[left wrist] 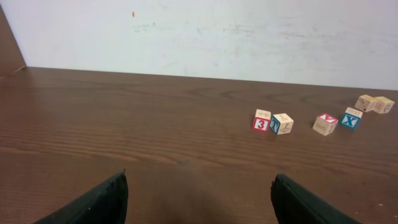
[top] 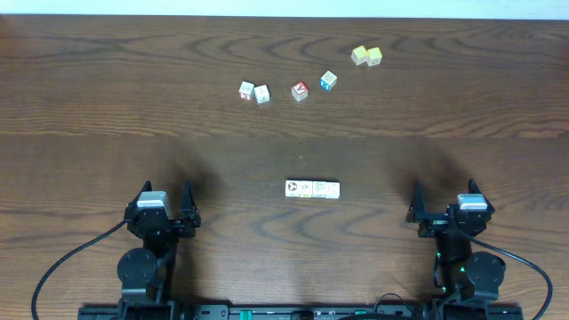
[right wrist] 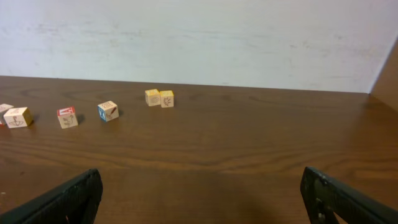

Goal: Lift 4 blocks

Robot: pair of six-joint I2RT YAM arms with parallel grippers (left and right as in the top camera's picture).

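Observation:
The blocks (top: 312, 189) lie in the overhead view as a short row of several small white picture cubes, side by side in the middle of the table. They show in neither wrist view. My left gripper (top: 165, 192) (left wrist: 199, 190) rests near the front edge, well to the left of the row, open with nothing between its fingers. On the other side, equally far from the row, my right gripper (top: 444, 191) (right wrist: 200, 186) stands open and empty too.
Farther back lie loose cubes: a white pair, one with a red side and one with a blue side, a red-faced cube (top: 300, 91) (left wrist: 325, 124) (right wrist: 67, 117), a blue-sided cube (top: 328, 81) (left wrist: 351, 117) (right wrist: 108, 111) and two pale yellow cubes (top: 366, 56) (left wrist: 374, 103) (right wrist: 160, 98). A white wall stands behind the table.

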